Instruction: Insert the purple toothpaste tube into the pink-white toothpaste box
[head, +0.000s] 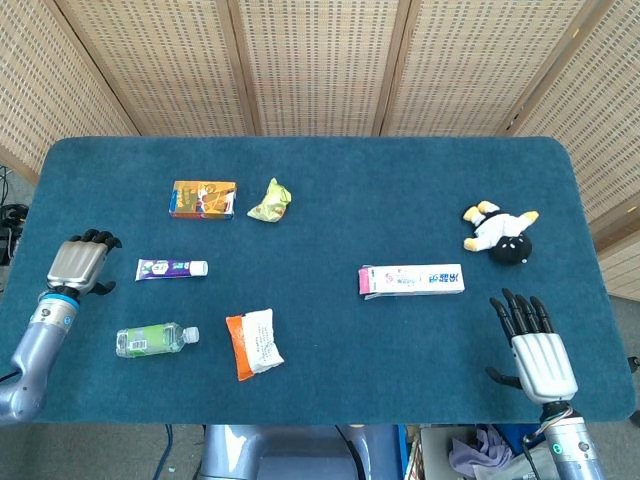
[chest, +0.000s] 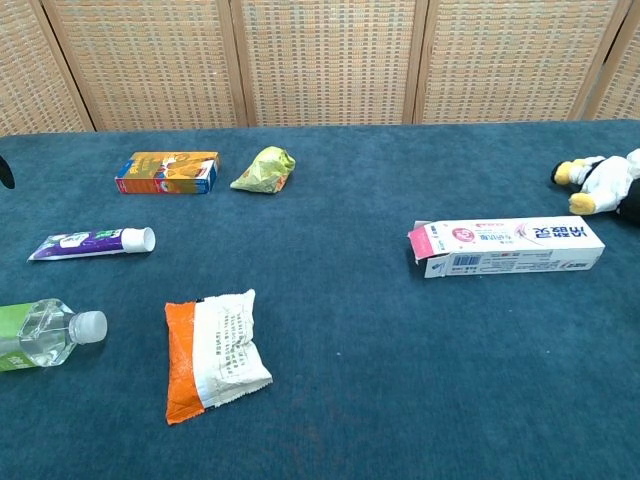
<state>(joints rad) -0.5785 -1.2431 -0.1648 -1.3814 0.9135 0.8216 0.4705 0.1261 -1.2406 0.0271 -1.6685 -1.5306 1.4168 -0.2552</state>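
Your head view looks steeply down from high at 6 o'clock, taking in the whole blue carpeted table (head: 320, 180). Your chest view sits low and close, facing 12 o'clock toward the woven wicker screen (chest: 320, 60). Both share the table's middle.

lab: screened blue table (head: 320, 160)

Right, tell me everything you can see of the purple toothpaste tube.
The purple toothpaste tube lies flat on the blue felt-like tabletop. It looks like soft plastic, with a purple body, a white-and-green label and a white cap pointing toward the table's middle; its flat crimped end faces the left hand, which is beside it but not touching. Nothing else touches it.
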